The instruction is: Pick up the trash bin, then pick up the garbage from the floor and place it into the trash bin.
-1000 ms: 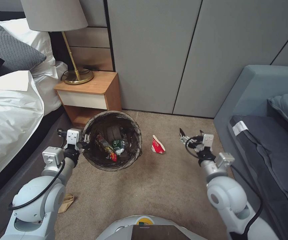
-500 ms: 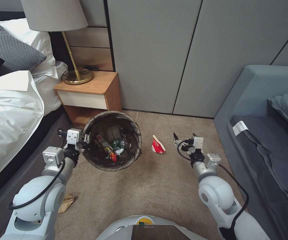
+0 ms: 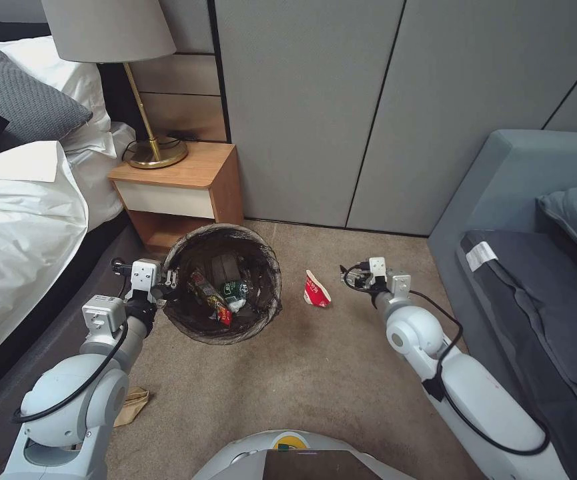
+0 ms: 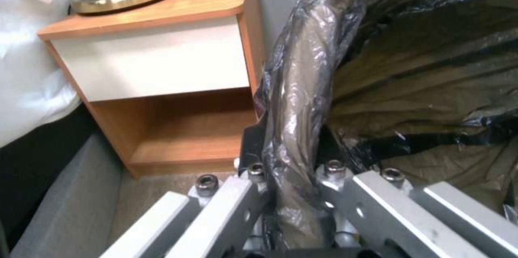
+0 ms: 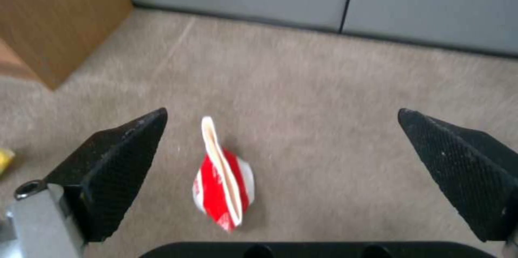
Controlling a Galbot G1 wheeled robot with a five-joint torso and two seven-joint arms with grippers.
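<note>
Your left gripper (image 4: 294, 193) has its jaws clamped on the bag-lined round white plastic trash bin (image 3: 223, 283) rim, right gripper (image 5: 281, 177) jaws spread wide with the red-and-white crumpled snack wrapper (image 5: 224, 181) lying on the beige carpet floor (image 3: 315, 360) between them, so probably drop lower, then close.

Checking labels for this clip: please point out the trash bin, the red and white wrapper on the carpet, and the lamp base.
trash bin (image 3: 271, 267): head view, bag-covered rim.
red and white wrapper (image 5: 224, 185): right wrist view, red side panel.
lamp base (image 3: 158, 155): head view, brass disc.
</note>
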